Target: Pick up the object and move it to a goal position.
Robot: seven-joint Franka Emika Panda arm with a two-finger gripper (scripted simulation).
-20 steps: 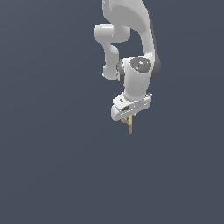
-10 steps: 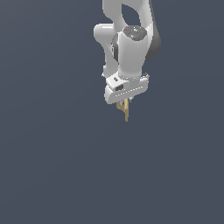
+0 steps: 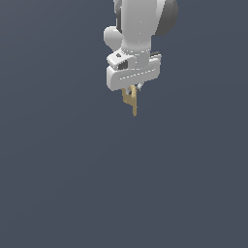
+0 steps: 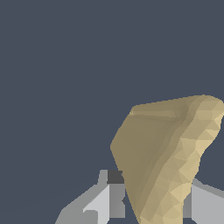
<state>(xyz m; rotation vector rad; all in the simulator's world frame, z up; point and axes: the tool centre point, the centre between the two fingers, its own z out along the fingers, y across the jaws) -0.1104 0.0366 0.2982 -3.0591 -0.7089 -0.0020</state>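
Note:
The object [image 3: 131, 100] is a small tan-yellow piece that tapers to a thin point hanging downward. It is held under my white gripper [image 3: 131, 89], high in the exterior view. The gripper is shut on its wider top, and the fingers are mostly hidden by the hand body. In the wrist view the object [image 4: 168, 157] fills the space between the two grey fingers [image 4: 103, 201], which press it from both sides.
Only a plain dark grey-blue surface [image 3: 72, 184] shows around and below the arm. No other objects or goal marker are visible.
The arm has swung toward the camera and up, carrying the object with it. The hand has turned, and the grip on the object has held.

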